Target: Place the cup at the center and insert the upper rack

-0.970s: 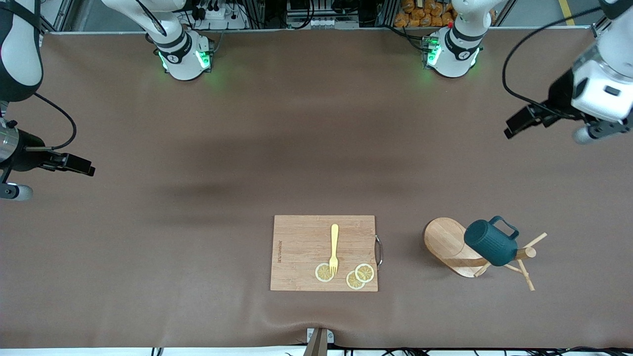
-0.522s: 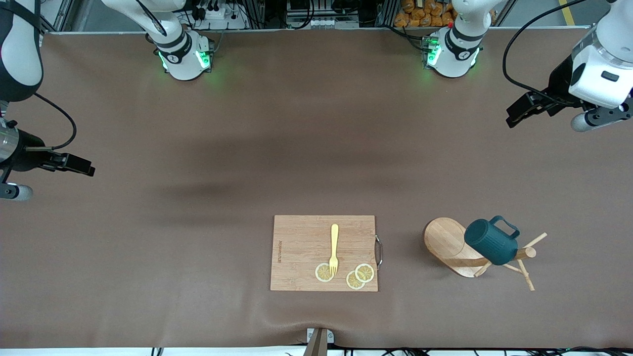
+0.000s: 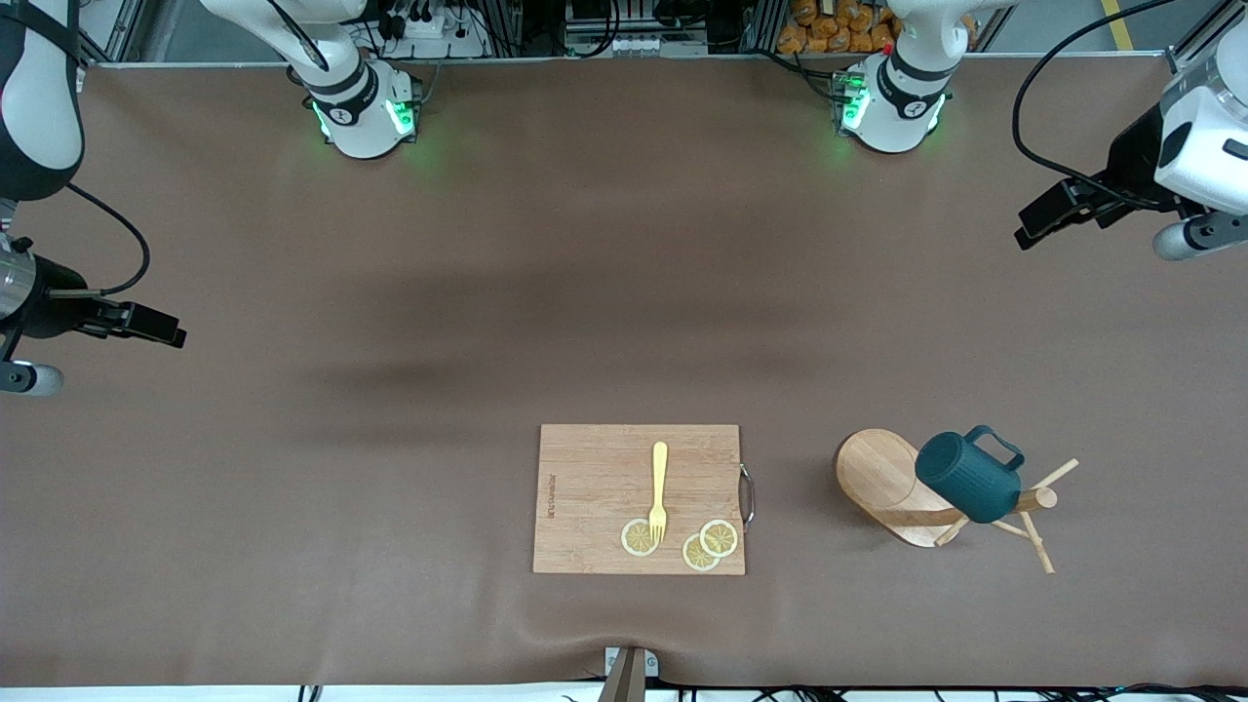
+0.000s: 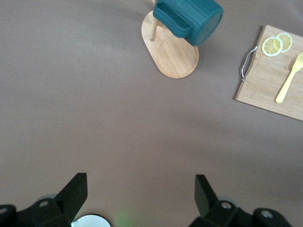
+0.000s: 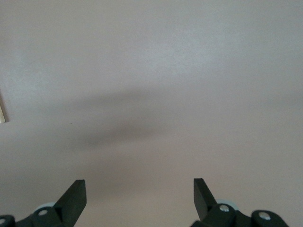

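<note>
Standing upright toward the left arm's end of the counter (image 3: pixel 292 468), the upper rack (image 3: pixel 892 487) has its oval base flat and its pole vertical, with the cup (image 3: pixel 967 478) hung on it, mouth toward the pole. Beside it, nearer the middle, a wooden cutting board (image 3: pixel 595 487) carries a yellow fork (image 3: pixel 659 490) and three lemon slices (image 3: pixel 702 543). The left hand (image 4: pixel 139 196) hangs over bare counter with fingers spread wide, holding nothing. The right hand (image 5: pixel 139 196) waits over its own end, likewise spread and empty.
</note>
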### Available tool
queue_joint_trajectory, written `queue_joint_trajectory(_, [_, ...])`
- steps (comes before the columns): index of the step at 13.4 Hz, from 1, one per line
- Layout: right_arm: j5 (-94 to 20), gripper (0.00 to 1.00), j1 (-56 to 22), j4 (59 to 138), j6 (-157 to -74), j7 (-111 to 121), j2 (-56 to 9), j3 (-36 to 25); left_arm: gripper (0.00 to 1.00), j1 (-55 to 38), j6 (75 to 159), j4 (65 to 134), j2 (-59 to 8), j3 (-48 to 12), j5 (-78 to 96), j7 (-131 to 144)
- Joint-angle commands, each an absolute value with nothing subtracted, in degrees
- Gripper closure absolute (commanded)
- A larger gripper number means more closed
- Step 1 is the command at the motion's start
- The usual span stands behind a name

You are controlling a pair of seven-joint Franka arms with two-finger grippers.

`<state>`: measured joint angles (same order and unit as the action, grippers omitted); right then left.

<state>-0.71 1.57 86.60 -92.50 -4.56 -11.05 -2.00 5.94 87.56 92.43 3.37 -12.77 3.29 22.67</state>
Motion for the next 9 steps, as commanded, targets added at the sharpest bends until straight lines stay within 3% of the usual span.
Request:
queue_joint_trajectory(1, [0.18, 0.0, 1.41, 86.92, -92.55, -4.39, -10.28, -2.11, 0.0, 2.11, 86.57, 91.14, 0.97, -10.02, 1.5, 21.98])
queue_joint_trajectory(9, [0.09, 0.0, 1.32, 86.92, -92.64, -4.39, -10.2, -2.02, 0.0, 1.67, 86.84, 90.7, 0.18, -7.04, -3.34, 7.2])
